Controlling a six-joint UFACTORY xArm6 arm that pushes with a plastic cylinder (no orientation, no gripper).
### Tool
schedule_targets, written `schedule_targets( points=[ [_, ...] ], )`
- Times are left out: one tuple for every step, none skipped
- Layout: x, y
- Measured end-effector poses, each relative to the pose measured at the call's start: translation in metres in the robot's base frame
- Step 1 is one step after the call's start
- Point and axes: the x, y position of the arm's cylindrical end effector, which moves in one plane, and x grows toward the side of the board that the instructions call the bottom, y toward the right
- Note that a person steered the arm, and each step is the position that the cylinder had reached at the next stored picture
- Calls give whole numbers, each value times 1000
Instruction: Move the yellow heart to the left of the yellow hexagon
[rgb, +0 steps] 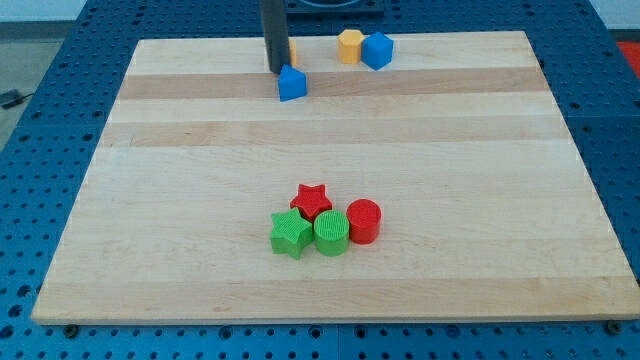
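Observation:
The yellow hexagon (349, 46) sits near the board's top edge, touching a blue block (378, 50) on its right. My rod comes down at the view's top left of centre, and my tip (275, 70) rests on the board. Only a sliver of the yellow heart (291, 52) shows just right of the rod; the rest of it is hidden behind the rod. It lies to the left of the yellow hexagon with a gap between them. A small blue block (292, 83) sits just below and right of my tip.
A cluster lies in the lower middle of the wooden board (180, 200): a red star (312, 200), a green star (291, 234), a green cylinder (331, 233) and a red cylinder (363, 221), all touching or nearly so.

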Motion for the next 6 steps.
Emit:
schedule_targets(
  points=[
    [-6,-14],
    [-20,-54],
    [-51,-58],
    [-51,-27],
    [-46,7],
    [-46,33]
  ],
)
